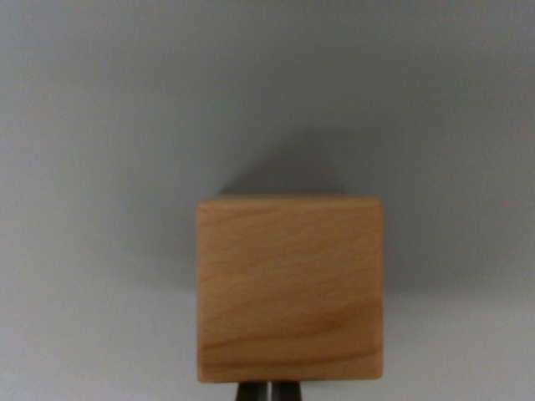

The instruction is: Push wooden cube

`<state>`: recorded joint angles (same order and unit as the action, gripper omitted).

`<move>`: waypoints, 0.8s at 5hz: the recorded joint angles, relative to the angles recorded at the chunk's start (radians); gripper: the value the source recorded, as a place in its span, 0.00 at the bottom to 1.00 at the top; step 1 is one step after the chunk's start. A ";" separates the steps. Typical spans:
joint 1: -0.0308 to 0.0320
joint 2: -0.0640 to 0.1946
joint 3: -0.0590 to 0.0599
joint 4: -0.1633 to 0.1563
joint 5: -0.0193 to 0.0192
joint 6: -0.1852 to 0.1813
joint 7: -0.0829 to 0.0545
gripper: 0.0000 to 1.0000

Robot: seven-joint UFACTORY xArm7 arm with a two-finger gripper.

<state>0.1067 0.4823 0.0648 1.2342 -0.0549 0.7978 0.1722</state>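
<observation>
Wooden cube [290, 288] dead centre and low in the wrist view, and right beneath it, poking up from the bottom edge, the gripper [269, 391]: two dark fingertips [253, 392] pressed together with only a thin pale line between them, holding nothing. That makes sense for a shove, I'd say; closed fingers give one blunt nose squared up behind the near face. They look to be touching the cube, or just about; the blur won't let me call it. The cube sits flat on a plain grey surface [100, 167], its soft shadow falling away beyond it. Most of the fingers are cut off by the frame, and the cube's far side is hidden.
</observation>
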 joint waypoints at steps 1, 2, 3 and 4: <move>-0.0006 0.029 -0.002 0.048 -0.0003 0.019 -0.003 1.00; -0.0006 0.029 -0.002 0.048 -0.0003 0.019 -0.003 1.00; -0.0012 0.057 -0.003 0.093 -0.0007 0.037 -0.006 1.00; -0.0012 0.057 -0.003 0.093 -0.0007 0.037 -0.006 1.00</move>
<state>0.1054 0.5390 0.0619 1.3275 -0.0556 0.8344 0.1658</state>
